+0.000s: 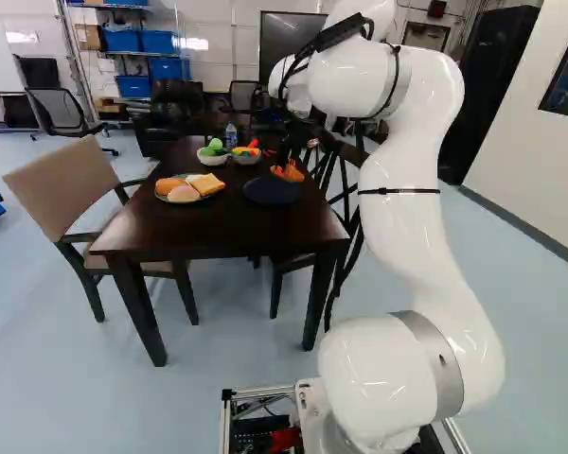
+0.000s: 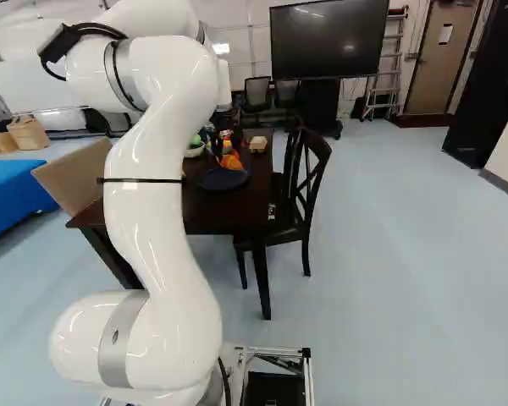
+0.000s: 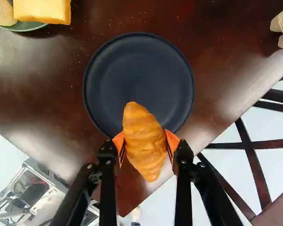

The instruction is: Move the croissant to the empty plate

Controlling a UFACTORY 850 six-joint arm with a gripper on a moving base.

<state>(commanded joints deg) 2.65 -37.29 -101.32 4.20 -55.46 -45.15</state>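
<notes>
Left base view shows a food-laden plate (image 1: 209, 197), mostly hidden by the arm (image 2: 157, 203) in the right; gripper (image 1: 287, 168), fingers parted, clasps the croissant (image 3: 144, 141) over the dark plate's (image 3: 139, 70) edge.

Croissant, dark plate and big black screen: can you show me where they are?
Croissant (image 3: 144, 142): wrist view, middle of its body.
Dark plate (image 3: 137, 75): wrist view, bare inside.
Black screen (image 2: 328, 41): right base view, middle of its front.
</notes>
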